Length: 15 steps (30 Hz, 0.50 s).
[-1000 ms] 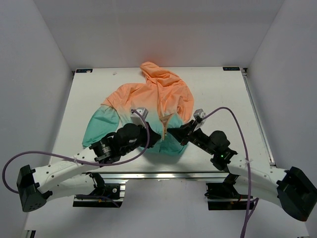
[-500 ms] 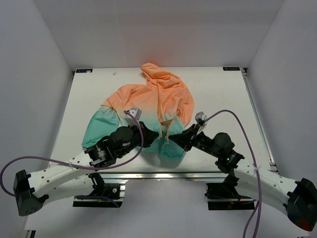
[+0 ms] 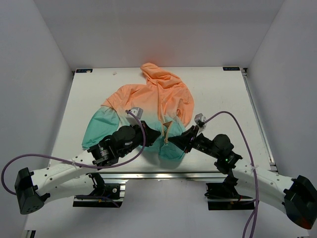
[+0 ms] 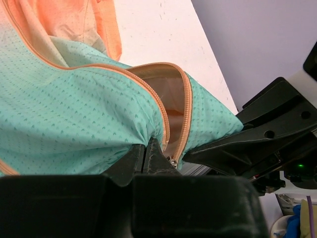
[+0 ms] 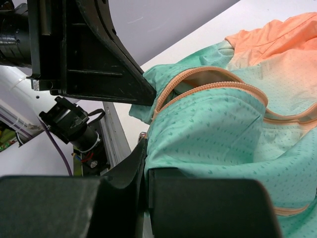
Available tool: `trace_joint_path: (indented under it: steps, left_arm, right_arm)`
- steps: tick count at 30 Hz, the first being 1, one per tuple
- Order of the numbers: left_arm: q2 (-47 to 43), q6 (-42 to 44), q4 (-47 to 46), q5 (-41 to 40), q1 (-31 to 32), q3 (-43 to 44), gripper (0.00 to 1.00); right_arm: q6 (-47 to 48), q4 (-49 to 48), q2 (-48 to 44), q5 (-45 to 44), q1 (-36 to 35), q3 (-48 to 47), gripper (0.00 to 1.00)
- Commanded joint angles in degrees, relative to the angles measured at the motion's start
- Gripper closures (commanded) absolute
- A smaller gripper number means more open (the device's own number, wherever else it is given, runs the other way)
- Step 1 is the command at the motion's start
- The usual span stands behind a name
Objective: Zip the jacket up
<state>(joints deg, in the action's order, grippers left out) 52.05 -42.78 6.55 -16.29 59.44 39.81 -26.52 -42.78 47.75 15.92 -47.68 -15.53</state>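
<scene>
The jacket (image 3: 153,101) lies on the white table, peach-orange at the hood and shoulders, teal at the hem, its orange zipper (image 3: 167,130) open at the bottom. My left gripper (image 3: 154,136) is shut on the teal hem left of the zipper; in the left wrist view (image 4: 144,153) its jaws pinch the fabric beside the zipper teeth (image 4: 184,124). My right gripper (image 3: 177,140) is shut on the hem right of the zipper, pinching teal cloth in the right wrist view (image 5: 147,163). The two grippers face each other across the zipper opening (image 5: 198,82).
The table's near edge with its metal rail (image 3: 163,174) lies just below the hem. White walls enclose the table on three sides. The hood (image 3: 151,69) reaches toward the far edge.
The right gripper has drawn the hem slightly toward the near table edge. The jacket's lower part has shifted nearer and bunched at the zipper.
</scene>
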Motion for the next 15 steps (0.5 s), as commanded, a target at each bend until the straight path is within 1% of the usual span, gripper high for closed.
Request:
trace_joint_path:
  steps: [1,9,15]
  left_arm:
    - [-1.3,-0.6,-2.7,0.0,0.2,0.1,1.00]
    - [-1.0,-0.6,-2.3,0.7,0.2,0.4,1.00]
    - [-1.3,-1.1,-2.7,1.3,0.2,-0.1,1.00]
  right_arm:
    - [-1.1,-7.0,0.1,-0.8,0.0,0.7,1.00]
    - [-2.0,-10.2,0.7,-1.6,0.0,1.2,1.00]
    - [-1.9,-10.3,1.1,-2.4,0.0,1.1,1.00]
